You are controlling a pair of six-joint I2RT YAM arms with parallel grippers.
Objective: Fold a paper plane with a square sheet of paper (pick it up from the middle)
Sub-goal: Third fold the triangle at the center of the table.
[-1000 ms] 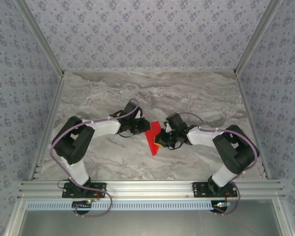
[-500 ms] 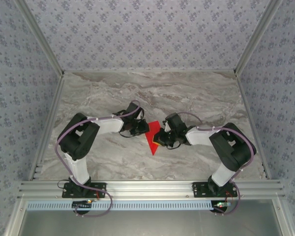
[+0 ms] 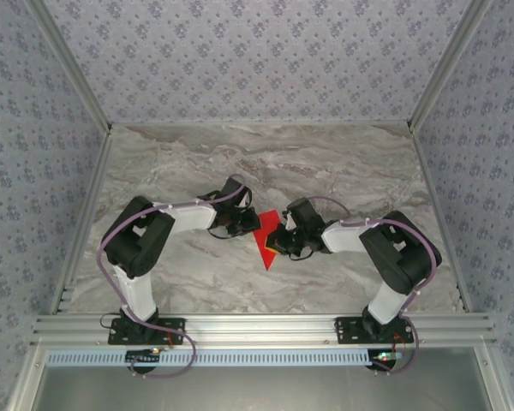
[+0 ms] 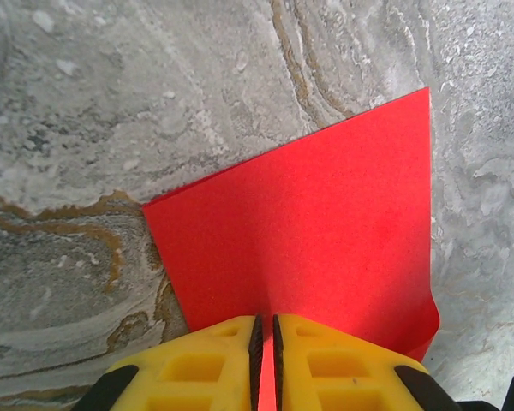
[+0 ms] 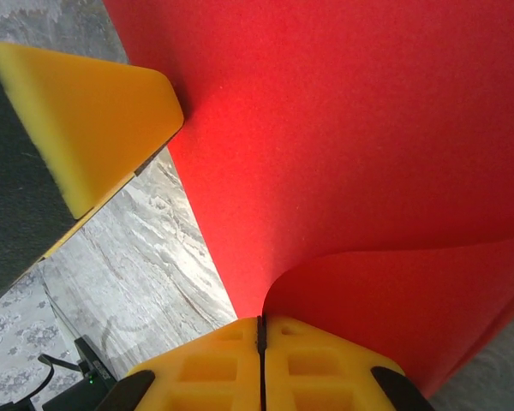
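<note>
1: Both grippers meet mid-table, w/ the sheet of paper between them. Which way does it point on your top view?

2: You see it there as a red triangle: tip toward the table's near edge, broad end on the far side. Long axis runs far-to-near, leaning a bit.

1: Jaws?

2: L gripper sits at the sheet's far-left part. On its wrist cam your yellow fingers are nearly together, just a thin slit, w/ red paper in that slit, so it's pressing on the sheet. R gripper is on the sheet's right side. Its wrist cam shows the fingers pressed flat together, hairline seam, paper coming out right at the tips. Pinching.

1: What do the wrist cams give you that the top doesn't?

2: L wrist: sheet spreads away from the fingers over the marble, straight edges, lower-right corner dipping under. R wrist: paper curls into a rounded flap next to the fingers, the rest a broad red plane. It also catches the L gripper's yellow finger right against the sheet's edge. Top view is too small for curl or slit, but gives you the sheet's outline and its spot on the table.
</note>
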